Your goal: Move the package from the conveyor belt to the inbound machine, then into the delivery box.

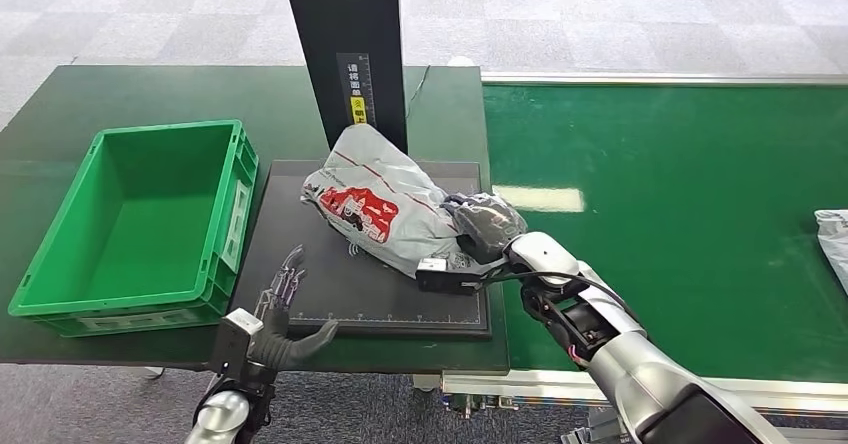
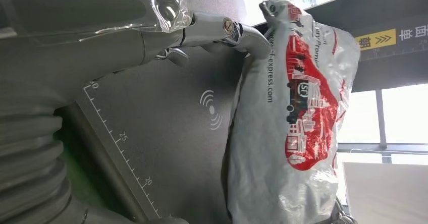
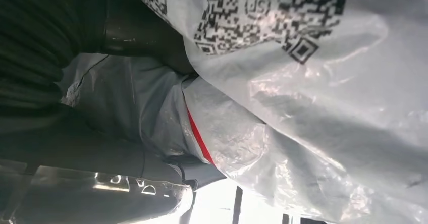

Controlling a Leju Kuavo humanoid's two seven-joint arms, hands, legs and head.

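Gripping package [image 1: 385, 204] over scanner pad [image 1: 340, 294]: right hand [image 1: 487, 226]; left hand [image 1: 285, 309] fingers spread; green crate [image 1: 60, 264] beside.

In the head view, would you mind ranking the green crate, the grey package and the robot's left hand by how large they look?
1. Green crate, clearly the largest.
2. Grey package, held tilted up over the black scan pad, with the right hand on it.
3. Left hand, smallest, though it sits nearer the camera.
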